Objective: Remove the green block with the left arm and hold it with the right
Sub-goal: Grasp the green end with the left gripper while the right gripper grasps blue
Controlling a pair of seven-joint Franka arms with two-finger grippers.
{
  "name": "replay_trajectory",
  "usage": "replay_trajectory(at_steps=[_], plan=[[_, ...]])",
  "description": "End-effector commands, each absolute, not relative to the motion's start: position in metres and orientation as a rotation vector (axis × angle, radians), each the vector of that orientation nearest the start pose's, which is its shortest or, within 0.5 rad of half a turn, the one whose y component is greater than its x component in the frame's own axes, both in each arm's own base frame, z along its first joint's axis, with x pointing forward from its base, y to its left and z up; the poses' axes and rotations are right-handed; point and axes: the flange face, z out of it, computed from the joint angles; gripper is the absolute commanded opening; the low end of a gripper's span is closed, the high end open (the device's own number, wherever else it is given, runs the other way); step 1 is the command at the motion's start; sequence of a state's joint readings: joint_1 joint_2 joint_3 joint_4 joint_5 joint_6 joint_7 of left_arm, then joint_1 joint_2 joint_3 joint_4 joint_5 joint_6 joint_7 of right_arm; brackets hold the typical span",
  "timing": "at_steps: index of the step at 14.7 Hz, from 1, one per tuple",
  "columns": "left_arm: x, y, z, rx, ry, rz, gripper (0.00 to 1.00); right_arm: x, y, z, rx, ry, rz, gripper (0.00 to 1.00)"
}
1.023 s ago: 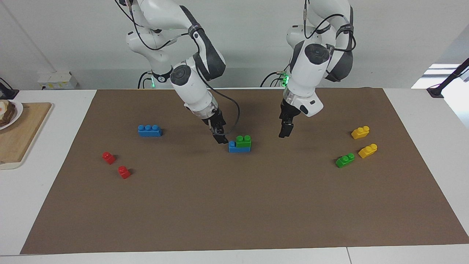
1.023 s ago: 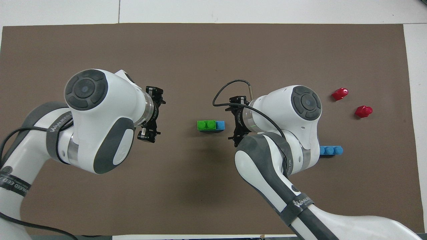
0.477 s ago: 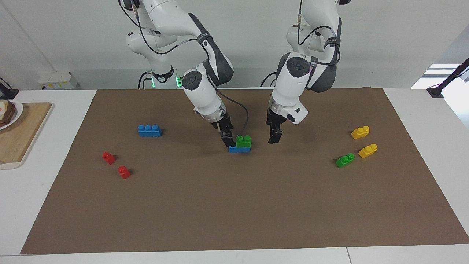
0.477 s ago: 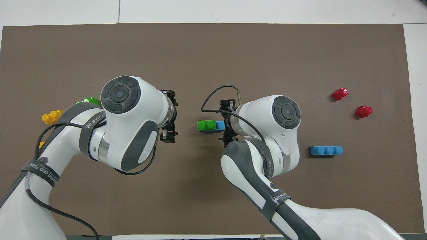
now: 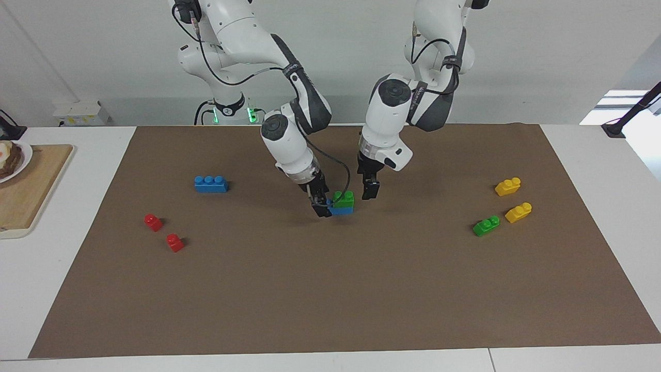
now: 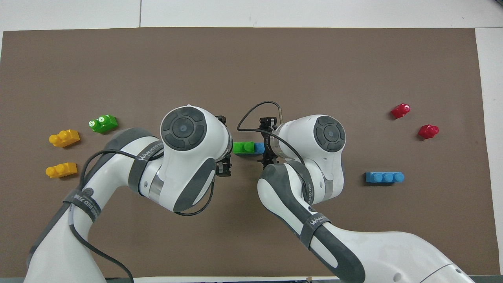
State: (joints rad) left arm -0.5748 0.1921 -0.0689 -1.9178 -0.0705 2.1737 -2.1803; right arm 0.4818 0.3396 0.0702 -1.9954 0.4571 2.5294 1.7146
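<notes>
A green block (image 5: 343, 197) sits on one end of a blue brick (image 5: 342, 210) at the middle of the brown mat; both also show in the overhead view, green (image 6: 243, 147) and blue (image 6: 259, 147). My right gripper (image 5: 322, 207) is down at the blue brick's bare end, touching or almost touching it. My left gripper (image 5: 369, 191) hangs higher up, just beside the green block, toward the left arm's end, with a small gap to it. A second green block (image 5: 486, 226) lies apart, toward the left arm's end of the table.
Two yellow bricks (image 5: 507, 186) (image 5: 518, 212) lie by the second green block. A blue three-stud brick (image 5: 210, 184) and two red pieces (image 5: 153, 222) (image 5: 174, 242) lie toward the right arm's end. A wooden board (image 5: 31, 191) with a plate lies off the mat there.
Both grippers have closed in on the stacked bricks. The right one came down to the blue brick's bare end. The left one moved sideways to just beside the green block.
</notes>
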Motion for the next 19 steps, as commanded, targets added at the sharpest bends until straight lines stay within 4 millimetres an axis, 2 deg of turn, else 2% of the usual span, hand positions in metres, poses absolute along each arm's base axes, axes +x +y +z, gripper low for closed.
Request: replay_trajectory(at_steps=[1,2,8,10,12,15,16,18,19], plan=[[0.480,-0.394,0.370,2.161,2.208,-0.070,1.00,0.531,0.321,0.300,-2.027,1.946,0.296,0.98],[0.479,-0.397,0.363,2.157,2.221,-0.073,1.00,0.531,0.320,0.299,-2.031,1.944,0.295,0.98],[0.486,-0.396,0.364,2.058,2.259,-0.069,1.00,0.527,0.315,0.288,-2.029,1.947,0.271,0.97],[0.489,-0.396,0.364,2.030,2.256,-0.065,1.00,0.527,0.314,0.287,-2.030,1.948,0.271,0.92],[0.489,-0.395,0.360,2.018,2.271,-0.066,1.00,0.527,0.314,0.287,-2.029,1.950,0.271,0.76],[0.487,-0.394,0.356,2.025,2.280,-0.065,1.00,0.526,0.314,0.287,-2.031,1.949,0.272,0.71],[0.487,-0.395,0.353,2.031,2.279,-0.062,1.00,0.526,0.313,0.286,-2.029,1.951,0.271,0.65],[0.488,-0.395,0.348,2.038,2.283,-0.060,1.00,0.526,0.313,0.286,-2.028,1.953,0.271,0.46],[0.486,-0.396,0.347,2.055,2.274,-0.046,1.00,0.526,0.313,0.286,-2.026,1.954,0.272,0.23]])
